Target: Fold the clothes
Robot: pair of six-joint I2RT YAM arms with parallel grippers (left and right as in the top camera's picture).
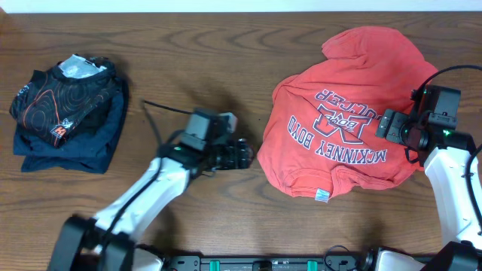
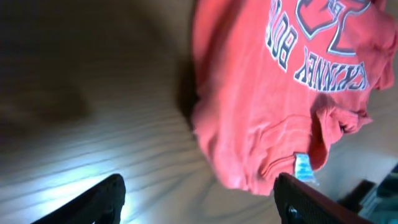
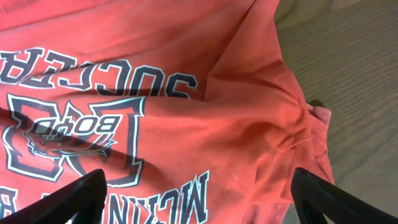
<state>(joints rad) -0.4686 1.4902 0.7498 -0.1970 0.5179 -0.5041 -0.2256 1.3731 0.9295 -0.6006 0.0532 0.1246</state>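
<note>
Item: 1 coral-red T-shirt (image 1: 346, 113), crumpled, print up, on bench (image 1: 188, 60). Left end effector (image 1: 245, 154) spread, just beside shirt edge. Right end effector (image 1: 385, 125) spread over print.

T-shirt (image 1: 346, 105) on table (image 1: 226, 45) right, stacked garments (image 1: 68, 113) far left, left pincer (image 1: 245, 154) between, right pincer (image 1: 389, 125) over T-shirt

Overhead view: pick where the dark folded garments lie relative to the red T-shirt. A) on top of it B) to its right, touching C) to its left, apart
C: the dark folded garments lie far left, well apart from the red T-shirt.
</note>
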